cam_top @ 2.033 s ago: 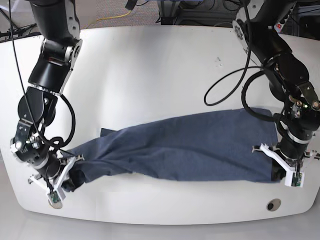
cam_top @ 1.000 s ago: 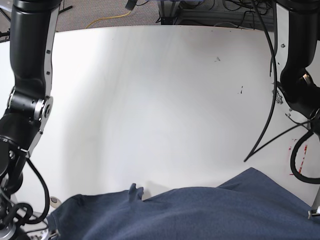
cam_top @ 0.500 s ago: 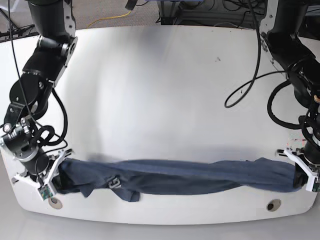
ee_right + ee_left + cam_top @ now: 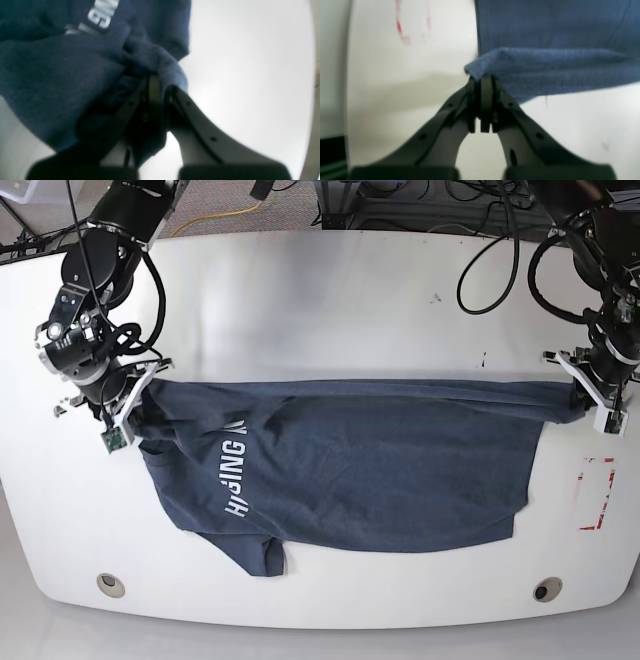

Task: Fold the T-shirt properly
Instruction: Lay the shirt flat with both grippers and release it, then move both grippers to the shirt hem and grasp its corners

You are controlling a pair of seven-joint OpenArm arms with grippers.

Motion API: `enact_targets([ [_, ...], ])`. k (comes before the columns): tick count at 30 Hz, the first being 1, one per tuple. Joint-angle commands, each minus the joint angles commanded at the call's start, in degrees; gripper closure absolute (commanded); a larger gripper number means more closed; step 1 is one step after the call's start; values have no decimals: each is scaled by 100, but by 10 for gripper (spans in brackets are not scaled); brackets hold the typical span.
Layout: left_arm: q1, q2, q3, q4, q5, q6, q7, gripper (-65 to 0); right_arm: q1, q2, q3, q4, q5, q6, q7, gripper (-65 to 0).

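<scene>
The T-shirt lies spread across the white table, navy blue with white lettering facing up at its left part. Its far edge is pulled taut between the two grippers. My left gripper, on the right in the base view, is shut on a corner of the T-shirt; the left wrist view shows that gripper pinching the cloth. On the base view's left, my right gripper is shut on a bunched part of the T-shirt, and in the right wrist view this gripper sits half buried in folds below the lettering.
The white table has a round hole near its front left and another hole near its front right. A red marking is on the right side, near the shirt's edge. Cables hang behind the table's back edge.
Half a second ago the shirt was a stretched roll near the front edge. Both grippers have moved toward the back, and the shirt now lies spread out with its lettering up.
</scene>
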Motion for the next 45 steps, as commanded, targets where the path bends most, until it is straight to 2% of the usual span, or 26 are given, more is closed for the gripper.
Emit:
enact_targets([
  [6, 958, 44, -475, -18, -273, -9, -18, 0, -721, -343, 264, -18, 0, 0, 0, 0],
  [12, 1363, 35, -651, -97, -273, -9, -18, -1, -1125, -536, 264, -26, 0, 0, 0, 0],
  [14, 1451, 35, -651, -97, -273, -9, -18, -4, -1204, -598, 264, -35, 0, 0, 0, -35],
  [16, 1538, 35, -615, -97, -273, -9, -18, -6, -1257, -633, 264, -35, 0, 0, 0, -119],
  [18, 1574, 35, -598, -97, -290, -9, 0, -28, -1301, -651, 264, -35, 0, 0, 0, -230],
  [20, 1574, 35, -589, -105, -299, -9, 26, -111, -1319, -659, 352, -35, 0, 0, 0, -376],
  [21, 1574, 35, -571, -105, -299, -9, 26, -142, -1319, -659, 404, -35, 0, 0, 0, -422],
  [23, 1574, 35, -457, -114, -299, -9, 26, -262, -1266, -668, 580, -35, 193, 0, 0, -544],
  [25, 1538, 35, -387, -123, -281, -9, 26, -343, -1266, -651, 730, -35, 519, 0, 0, -599],
  [26, 1538, 35, -369, -167, -281, -9, 26, -382, -1257, -615, 835, -35, 791, 0, 0, -607],
  [28, 1424, 35, -360, -255, -299, -9, 18, -415, -1125, -571, 932, -123, 1125, 0, 0, -595],
  [32, 1029, 35, -404, -281, -299, -9, 26, -415, -475, -316, 976, -774, 1275, 0, -334, -569],
  [36, 721, 35, -615, -255, -325, -9, 26, -415, 369, -53, 941, -1679, 1266, 0, -387, -541],
  [39, 519, 35, -888, -255, -607, -9, 26, -415, 1081, 141, 932, -2488, 1266, 0, -387, -531],
  [42, 422, 35, -1099, -255, -932, -9, 26, -415, 1996, 510, 923, -3684, 1257, 0, -378, -533],
  [45, 281, 35, -1134, -264, -993, 0, 26, -414, 2760, 844, 686, -4888, 1248, 0, -35, -533],
])
